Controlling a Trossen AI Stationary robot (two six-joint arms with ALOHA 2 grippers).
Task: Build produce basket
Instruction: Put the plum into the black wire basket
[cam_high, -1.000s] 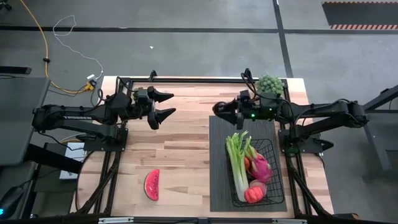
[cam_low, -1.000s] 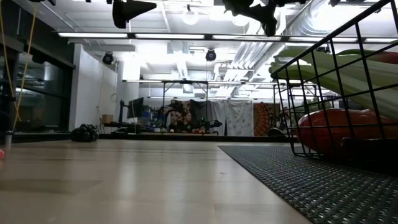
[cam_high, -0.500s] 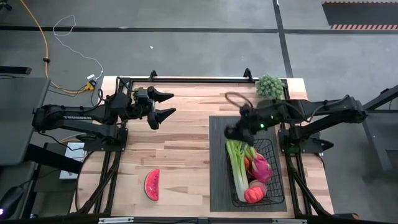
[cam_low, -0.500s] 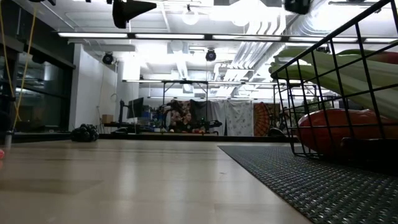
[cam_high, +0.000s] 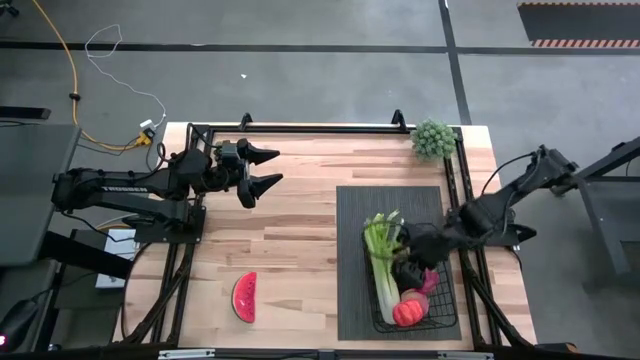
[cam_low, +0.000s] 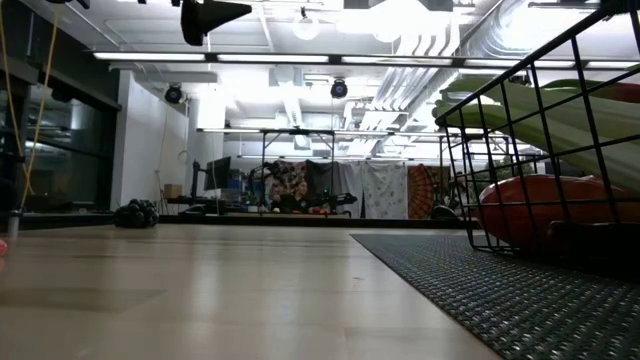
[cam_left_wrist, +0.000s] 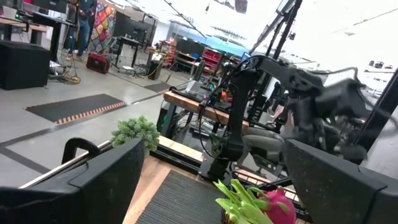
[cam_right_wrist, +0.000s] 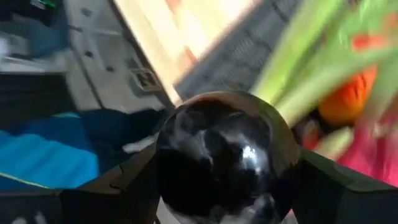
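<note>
Glossily dark eggplant (cam_right_wrist: 225, 155) over basket (cam_high: 445, 300)

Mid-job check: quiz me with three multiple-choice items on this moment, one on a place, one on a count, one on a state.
1. Where is the watermelon slice?
A. in the basket
B. on the bare wood
C. on the mat

2. How many watermelon slices show?
A. one
B. two
C. three

3. What is the right gripper doing?
A. waiting empty
B. holding celery
C. holding the eggplant over the basket

Key: 1 B, it lies left of the mat. 2 A, only one shows. 3 C, the right wrist view shows jaws around it.
</note>
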